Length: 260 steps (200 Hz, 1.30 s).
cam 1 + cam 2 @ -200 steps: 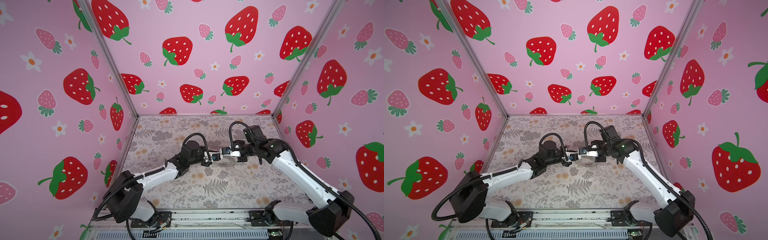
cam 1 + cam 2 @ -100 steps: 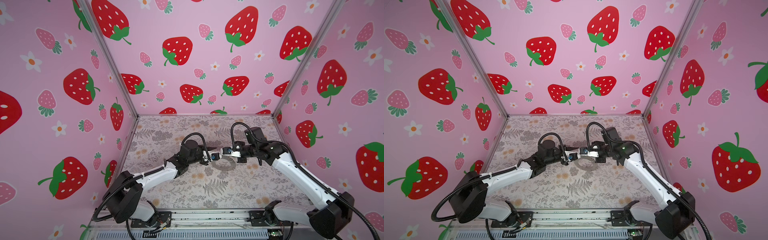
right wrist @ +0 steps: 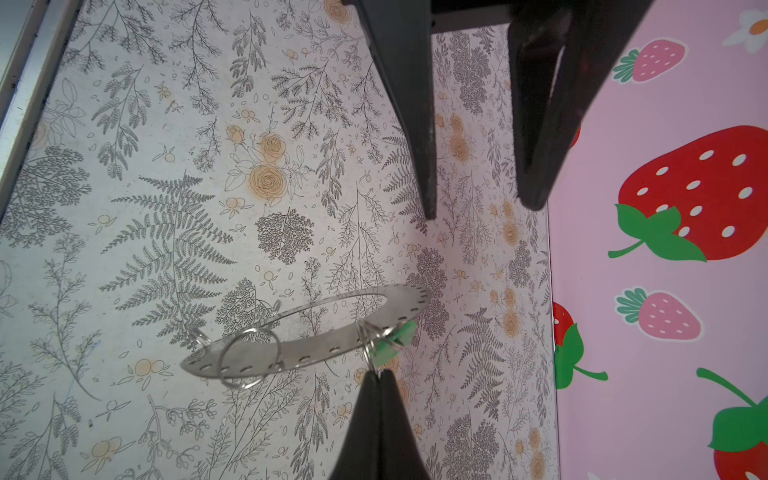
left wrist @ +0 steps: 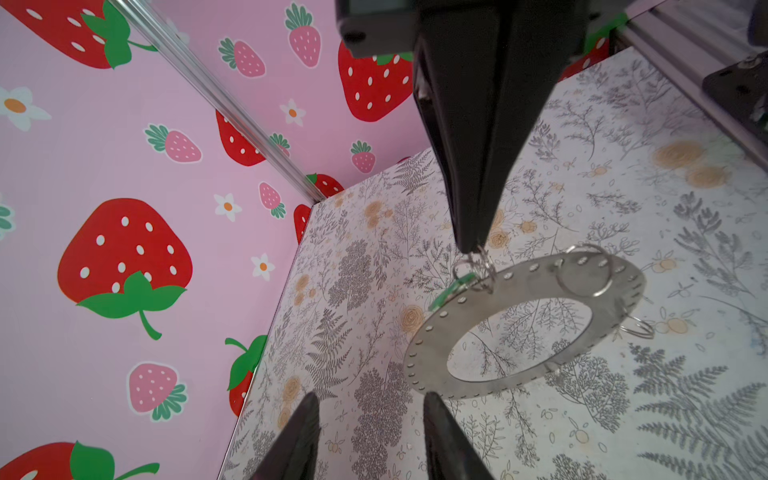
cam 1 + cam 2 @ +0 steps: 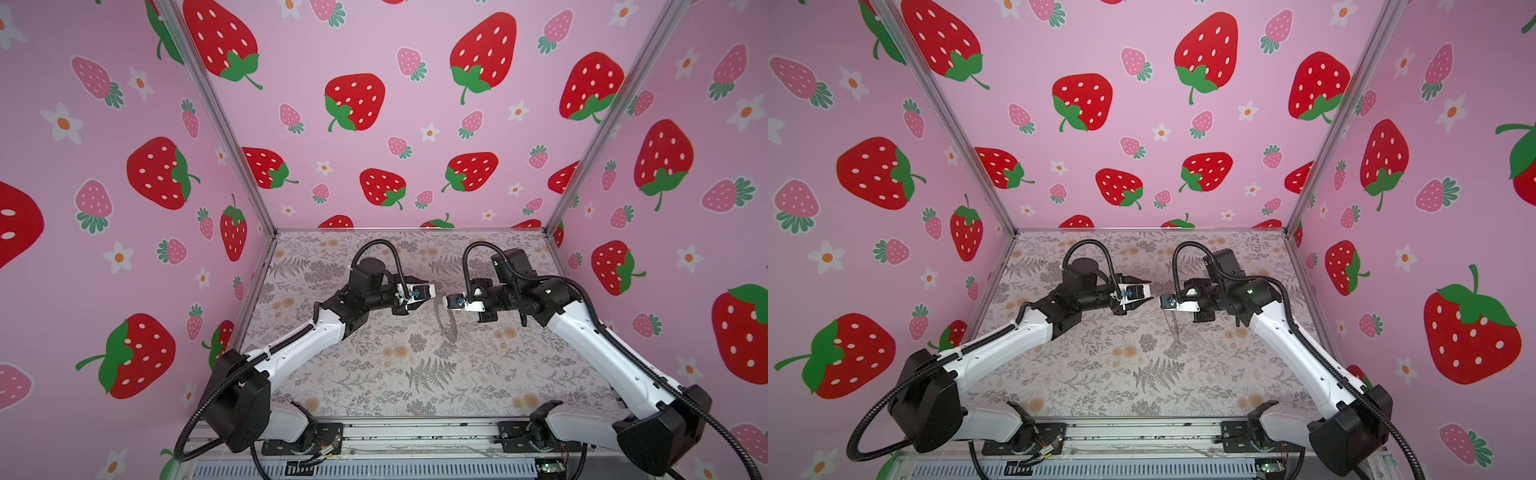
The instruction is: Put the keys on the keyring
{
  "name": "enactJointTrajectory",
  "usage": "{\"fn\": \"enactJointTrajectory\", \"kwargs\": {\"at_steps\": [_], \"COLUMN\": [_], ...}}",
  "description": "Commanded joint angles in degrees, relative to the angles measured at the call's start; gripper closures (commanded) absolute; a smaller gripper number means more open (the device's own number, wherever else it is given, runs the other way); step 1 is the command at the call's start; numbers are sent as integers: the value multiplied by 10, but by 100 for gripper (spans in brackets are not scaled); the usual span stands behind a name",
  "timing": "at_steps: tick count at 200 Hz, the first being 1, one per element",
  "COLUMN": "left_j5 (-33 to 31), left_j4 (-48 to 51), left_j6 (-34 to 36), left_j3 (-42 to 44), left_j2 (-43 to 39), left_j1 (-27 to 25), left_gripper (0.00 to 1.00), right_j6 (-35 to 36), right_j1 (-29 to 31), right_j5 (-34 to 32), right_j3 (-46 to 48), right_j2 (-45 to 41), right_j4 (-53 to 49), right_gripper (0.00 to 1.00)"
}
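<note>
The keyring (image 4: 540, 277), a flat grey ring with small holes and wire loops, hangs in the air over the floral floor. It shows edge-on in both top views (image 5: 444, 322) (image 5: 1173, 328). My right gripper (image 3: 378, 372) is shut on a small wire loop at its rim. The keys' green tag (image 3: 395, 336) (image 4: 451, 291) sits at that same loop, against the ring; I cannot make out the metal key. My left gripper (image 4: 370, 401) stands open and empty, a short way from the ring, facing the right gripper (image 5: 445, 301).
The floral floor (image 5: 374, 374) lies under both arms, closed in by pink strawberry walls (image 5: 374, 166) on three sides. A metal rail (image 5: 415, 432) with both arm bases runs along the front edge. Larger wire loops (image 4: 584, 270) hang on the ring's rim.
My left gripper has opened and drawn back to the left, away from the ring. The right gripper stays shut, and the ring now hangs from it alone.
</note>
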State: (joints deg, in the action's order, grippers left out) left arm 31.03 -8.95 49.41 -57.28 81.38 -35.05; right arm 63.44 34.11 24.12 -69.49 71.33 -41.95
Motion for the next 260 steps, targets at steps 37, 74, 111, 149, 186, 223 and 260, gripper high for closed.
{"fn": "enactJointTrajectory", "kwargs": {"at_steps": [37,74,111,149,186,223,260], "left_j5": [12,23,33,61,102,94,105], "left_j4": [-23,-52,-49,-20,20,42,53], "left_j6": [4,-2,-11,-2,7,4,-5], "left_j3": [-46,-71,-103,-112,-77,-30,-11], "left_j2": [56,86,111,122,102,69,54], "left_j1": [7,7,7,5,4,3,-3], "left_gripper": [56,55,54,54,54,54,54], "right_j6": [58,73,80,81,78,73,72], "right_j1": [-2,-2,-1,-1,-1,-1,-2], "right_j5": [49,65,80,85,75,72,76], "right_j3": [-8,-8,-6,-6,-4,-4,-3], "right_j2": [-15,-9,-4,-7,-15,-17,-17], "right_j4": [-43,-56,-64,-61,-54,-44,-35], "right_gripper": [100,100,100,100,100,100,100]}}
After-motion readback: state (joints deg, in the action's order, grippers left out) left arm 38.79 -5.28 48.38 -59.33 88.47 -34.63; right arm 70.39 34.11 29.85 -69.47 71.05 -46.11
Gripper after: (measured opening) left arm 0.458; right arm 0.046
